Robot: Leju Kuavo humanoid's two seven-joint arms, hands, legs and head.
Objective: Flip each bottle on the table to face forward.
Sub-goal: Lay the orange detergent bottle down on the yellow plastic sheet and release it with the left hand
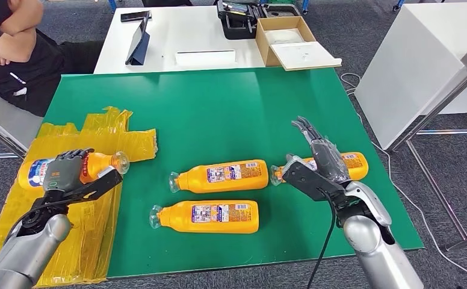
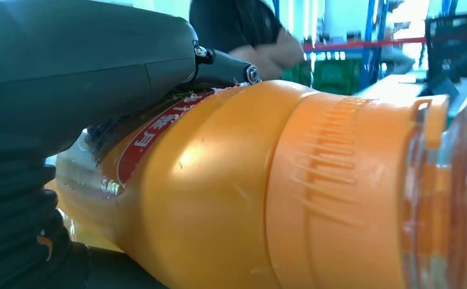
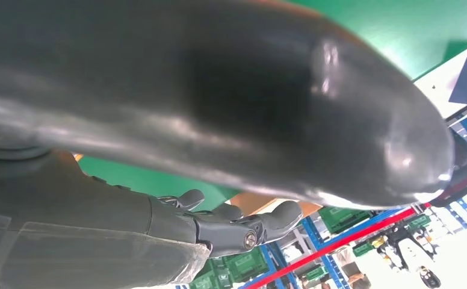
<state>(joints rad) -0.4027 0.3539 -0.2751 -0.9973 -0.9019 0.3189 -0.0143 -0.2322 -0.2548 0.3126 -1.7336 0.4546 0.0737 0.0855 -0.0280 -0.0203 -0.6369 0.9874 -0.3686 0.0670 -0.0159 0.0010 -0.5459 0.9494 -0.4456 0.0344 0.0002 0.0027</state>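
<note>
Three orange bottles with clear caps lie on their sides on the green table (image 1: pixel 219 108). My left hand (image 1: pixel 62 171) grips a fourth, raised bottle (image 1: pixel 95 163) from above, fingers curled over its label; up close, the fingers (image 2: pixel 68 72) wrap its orange shoulder (image 2: pixel 249 192). Two bottles lie in the middle, one (image 1: pixel 222 176) behind the other (image 1: pixel 210 217), labels up, caps to the left. My right hand (image 1: pixel 318 162) is over the rightmost bottle (image 1: pixel 354 164), fingers stretched out and apart, thumb by its neck. The right wrist view shows the thumb (image 3: pixel 219 108) and loose fingers holding nothing.
A crumpled yellow sheet (image 1: pixel 98 135) covers the table's left edge under the held bottle. Behind stands a white table with a cardboard box (image 1: pixel 285 39), a tablet (image 1: pixel 138 42) and a black case (image 1: pixel 240 18). A person (image 1: pixel 14 54) sits at the far left.
</note>
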